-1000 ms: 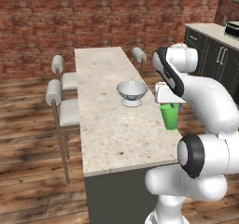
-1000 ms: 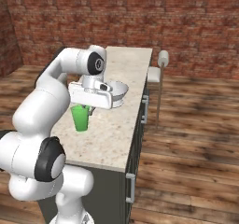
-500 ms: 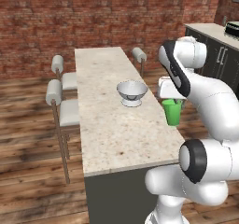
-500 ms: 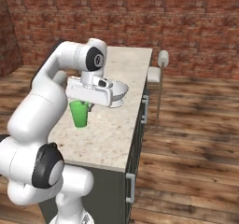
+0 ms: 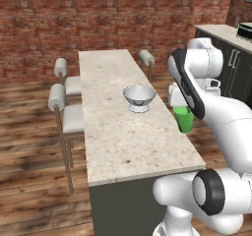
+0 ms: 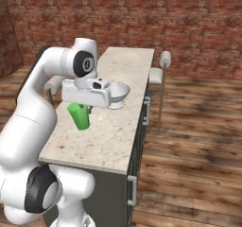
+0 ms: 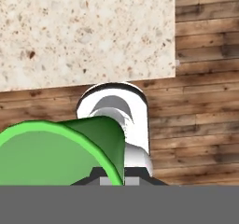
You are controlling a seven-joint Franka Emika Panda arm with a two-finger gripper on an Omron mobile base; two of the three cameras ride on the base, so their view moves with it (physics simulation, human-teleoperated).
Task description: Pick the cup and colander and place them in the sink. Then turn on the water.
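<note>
Gripper (image 5: 183,107) clamped on the cup (image 5: 185,119) — lifted beside the island's edge, colander (image 5: 139,98) waiting on the counter (image 5: 123,146). Right base: cup hangs below the hand. Hand view — green rim close, floor beneath, apparently sink-bound.

A long kitchen island with a pale speckled stone top (image 5: 118,132) and a dark grey cabinet base stands on a brown wood-plank floor (image 6: 198,141). Directly on the stone, about midway along it and toward the side nearer the arm, sits the white-grey perforated colander (image 5: 139,98) upright on its ring foot. Two padded stools with round cushioned backs (image 5: 66,107) stand on the planks along the island's far long side
</note>
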